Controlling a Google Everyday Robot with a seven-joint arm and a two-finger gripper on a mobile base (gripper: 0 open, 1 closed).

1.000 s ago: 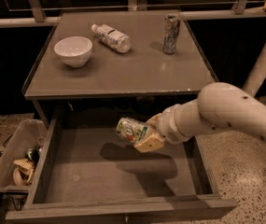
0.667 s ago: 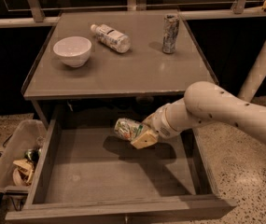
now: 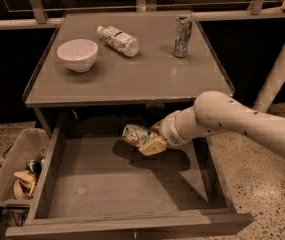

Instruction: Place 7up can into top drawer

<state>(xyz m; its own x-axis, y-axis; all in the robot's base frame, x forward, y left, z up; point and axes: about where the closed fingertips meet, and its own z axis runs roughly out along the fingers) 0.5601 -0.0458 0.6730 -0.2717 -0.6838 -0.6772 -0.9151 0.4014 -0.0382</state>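
7up can (image 3: 133, 133) over the open top drawer (image 3: 117, 191)
my hand (image 3: 150, 143) is clamped round it, can tipped sideways near the back

Two cans: 7up can (image 3: 133, 134), slim can (image 3: 183, 36); one bottle (image 3: 118, 40); one bowl (image 3: 77, 54); one gripper (image 3: 150, 137) above one top drawer (image 3: 112, 186).
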